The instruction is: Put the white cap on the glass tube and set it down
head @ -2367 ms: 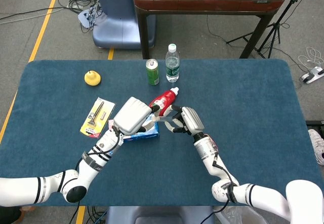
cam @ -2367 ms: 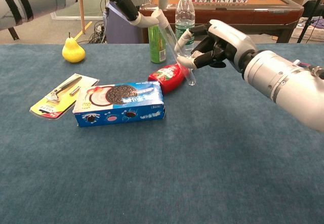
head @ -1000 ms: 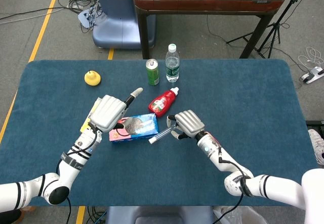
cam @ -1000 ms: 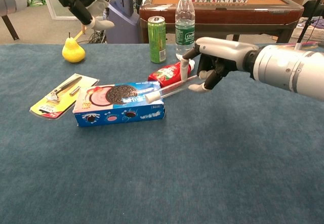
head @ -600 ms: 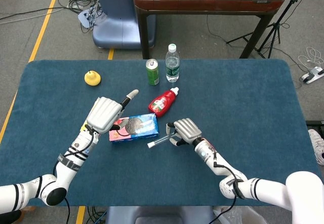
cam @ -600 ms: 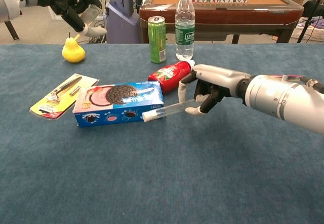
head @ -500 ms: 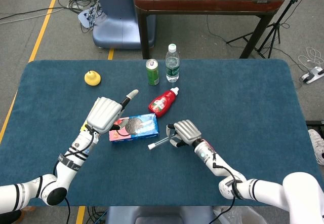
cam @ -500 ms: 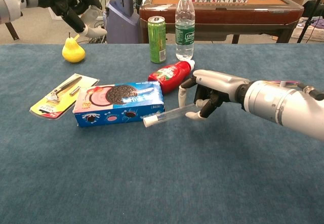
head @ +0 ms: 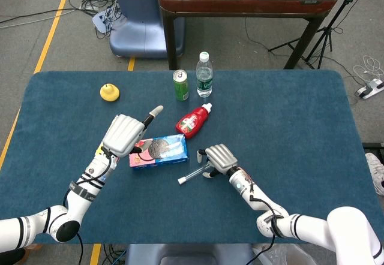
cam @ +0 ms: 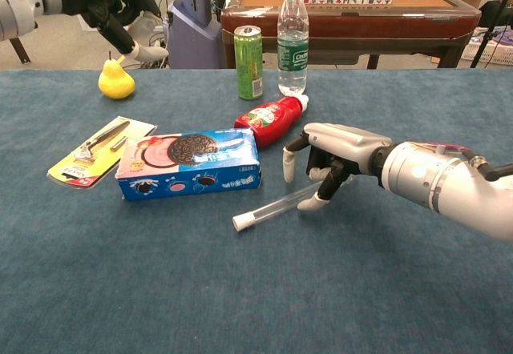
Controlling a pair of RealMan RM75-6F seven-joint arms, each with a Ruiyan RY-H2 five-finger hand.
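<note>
Chest view, right hand releasing capped glass tube on table, left hand released overhead

Capped glass tube lying low on the blue cloth

I'm seeing it resting lengthwise, slanted, its white cap pointing toward me and leftward, the clear far end sitting under my right hand.

Head looks down; chest level, nearer table.

Glass tube lies on table, before cookie box.
</note>
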